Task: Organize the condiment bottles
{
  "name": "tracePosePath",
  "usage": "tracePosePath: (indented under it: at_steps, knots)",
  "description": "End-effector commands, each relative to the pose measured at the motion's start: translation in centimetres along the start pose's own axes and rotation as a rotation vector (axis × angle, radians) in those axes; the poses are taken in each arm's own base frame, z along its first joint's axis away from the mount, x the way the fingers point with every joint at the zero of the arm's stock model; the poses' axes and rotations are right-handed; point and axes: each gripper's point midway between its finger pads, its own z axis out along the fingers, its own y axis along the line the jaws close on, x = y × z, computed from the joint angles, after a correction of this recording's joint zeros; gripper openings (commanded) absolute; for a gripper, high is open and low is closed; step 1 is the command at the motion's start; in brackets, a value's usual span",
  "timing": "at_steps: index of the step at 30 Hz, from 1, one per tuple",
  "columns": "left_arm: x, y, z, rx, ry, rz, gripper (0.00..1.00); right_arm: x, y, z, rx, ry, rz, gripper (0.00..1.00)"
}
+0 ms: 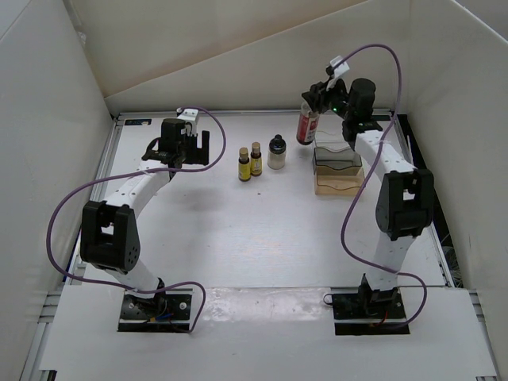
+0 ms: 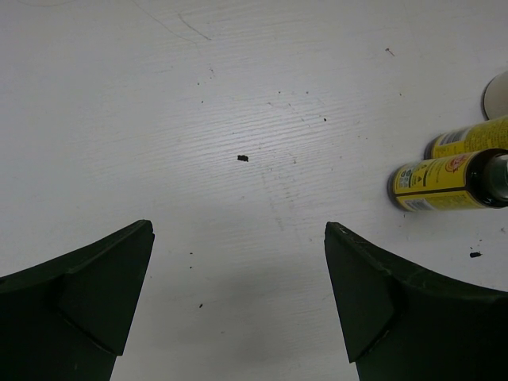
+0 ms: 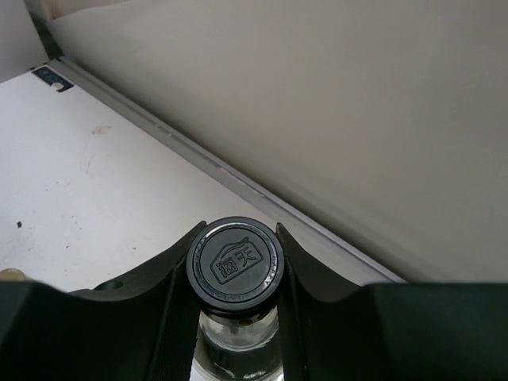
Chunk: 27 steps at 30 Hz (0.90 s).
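My right gripper is shut on the black cap of the taller red-labelled bottle, holding it near the back wall, left of the clear tray. The cap sits tight between the fingers in the right wrist view. Two tiny amber bottles with gold caps and yellow labels stand mid-table, with the short clear black-capped bottle to their right. My left gripper is open and empty, left of them. The left wrist view shows the two amber bottles at its right edge.
The clear tray has a tan wooden base and stands at the back right beside the right arm. White walls enclose the table on three sides. A metal rail runs along the foot of the back wall.
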Motion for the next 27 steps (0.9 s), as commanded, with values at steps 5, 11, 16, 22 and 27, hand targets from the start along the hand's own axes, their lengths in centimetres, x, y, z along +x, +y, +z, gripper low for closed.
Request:
tracePosePath:
  at_steps: [5,11,16,22,27]
  knots:
    - [-2.2,-0.2,-0.8,0.023,-0.064,-0.026,1.0,-15.7,-3.2,-5.1,0.11,-0.323,-0.201,0.0]
    - [-2.1,-0.6,-0.4,0.035,-0.06,-0.033,1.0,-15.7,-5.3,-6.8,0.161,-0.328,-0.202,0.0]
    - [-1.9,-0.8,-0.1,0.039,-0.053,-0.032,1.0,-14.4,-6.3,-7.4,0.189,-0.327,-0.191,0.0]
    - [-1.7,-0.7,0.6,0.037,-0.042,-0.024,1.0,-12.0,-7.5,-7.5,0.203,-0.323,-0.152,0.0]
    - [-1.6,-0.8,1.2,0.038,-0.034,-0.024,1.0,-10.1,-8.0,-6.8,0.209,-0.311,-0.142,0.0]
